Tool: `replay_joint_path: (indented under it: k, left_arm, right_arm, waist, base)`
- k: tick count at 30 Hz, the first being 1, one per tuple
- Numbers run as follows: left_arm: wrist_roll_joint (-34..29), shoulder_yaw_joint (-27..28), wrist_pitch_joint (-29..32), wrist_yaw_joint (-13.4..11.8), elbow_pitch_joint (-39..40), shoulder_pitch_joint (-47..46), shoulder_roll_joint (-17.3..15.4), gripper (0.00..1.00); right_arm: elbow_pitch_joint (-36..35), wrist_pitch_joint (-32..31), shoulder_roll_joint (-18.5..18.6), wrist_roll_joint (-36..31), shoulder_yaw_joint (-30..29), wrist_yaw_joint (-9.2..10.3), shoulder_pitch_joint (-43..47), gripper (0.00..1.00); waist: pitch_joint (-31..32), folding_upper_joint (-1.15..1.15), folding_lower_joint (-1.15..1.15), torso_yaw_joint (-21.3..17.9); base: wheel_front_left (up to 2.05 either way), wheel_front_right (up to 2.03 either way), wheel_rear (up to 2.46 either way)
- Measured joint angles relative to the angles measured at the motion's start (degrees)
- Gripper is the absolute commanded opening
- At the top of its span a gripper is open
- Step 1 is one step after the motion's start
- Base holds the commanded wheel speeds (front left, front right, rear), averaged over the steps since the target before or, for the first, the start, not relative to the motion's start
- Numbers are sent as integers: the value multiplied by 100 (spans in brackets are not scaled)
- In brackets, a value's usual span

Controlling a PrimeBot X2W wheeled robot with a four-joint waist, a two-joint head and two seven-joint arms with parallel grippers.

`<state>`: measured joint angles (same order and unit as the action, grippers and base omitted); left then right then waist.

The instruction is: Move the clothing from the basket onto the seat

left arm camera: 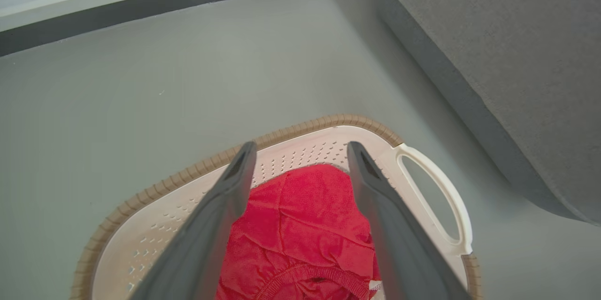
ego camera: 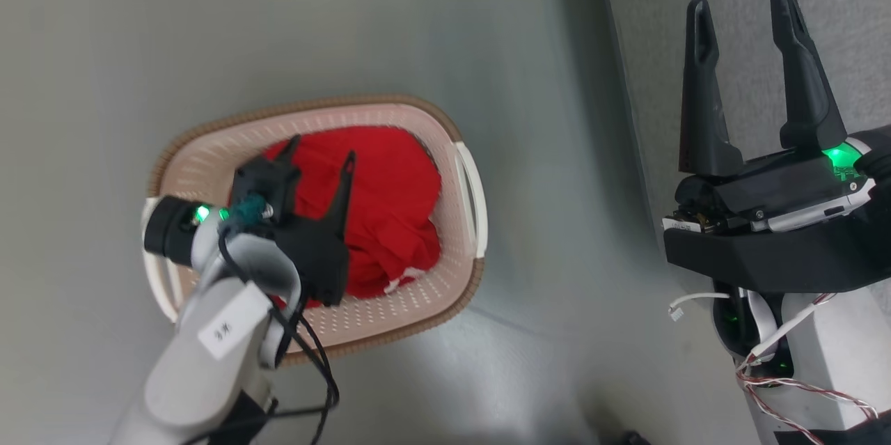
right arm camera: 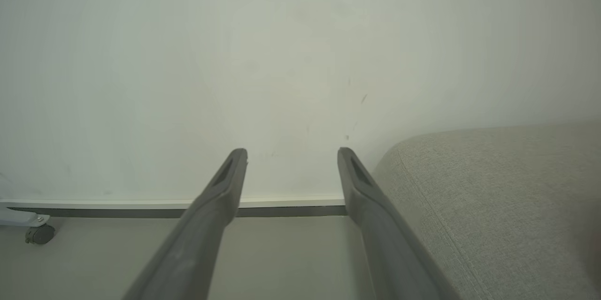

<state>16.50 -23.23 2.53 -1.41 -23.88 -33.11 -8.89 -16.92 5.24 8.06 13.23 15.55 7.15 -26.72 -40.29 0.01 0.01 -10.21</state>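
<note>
Fingers spread above the clothing [ego camera: 397, 194], the left claw [ego camera: 323, 147] could nip only a fold, or catch the basket [ego camera: 390, 323].

Clothing [ego camera: 390, 201]: bright red, soft, crumpled in a heap inside the basket; a bit of white band at one edge.
Basket [ego camera: 209, 159]: cream-white, perforated walls, brown woven-look rim, white side handles; upright on the grey floor [ego camera: 543, 152], beside the seat.
Seat [ego camera: 856, 13]: light grey upholstery, rounded edge.
</note>
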Motion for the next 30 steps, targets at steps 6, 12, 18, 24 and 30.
replay_joint_path:
  k: [6, 12, 18, 24, 30]
  left_arm:
    - [14, 87, 157, 41, -591, -402, 1, 100]
    - [13, 60, 345, 143, -1215, -630, -89, 100]
    - [13, 78, 475, 192, -1636, -783, -185, 100]
    - [60, 182, 544, 248, -2048, -914, -281, 100]
    - [112, 238, 598, 294, -2446, -1158, -299, 100]
  right_arm:
    - [-10, 63, -100, 1, 54, 0, -192, 100]
    - [88, 142, -169, 21, 75, 0, -227, 100]
    - [119, 220, -201, 71, 77, 0, -281, 100]
    - [223, 301, -263, 91, 181, 0, -347, 100]
    - [243, 394, -300, 97, 198, 0, -466, 100]
  waist:
    - [-503, 0, 0, -232]
    - [-914, 0, 0, -489]
    - [-1188, -1, 0, -692]
    - [-1457, 0, 0, -898]
    - [-1720, -1, -1, -1075]
  base:
    - [0, 0, 0]
    - [0, 0, 0]
    - [0, 0, 0]
    - [0, 0, 0]
    - [0, 0, 0]
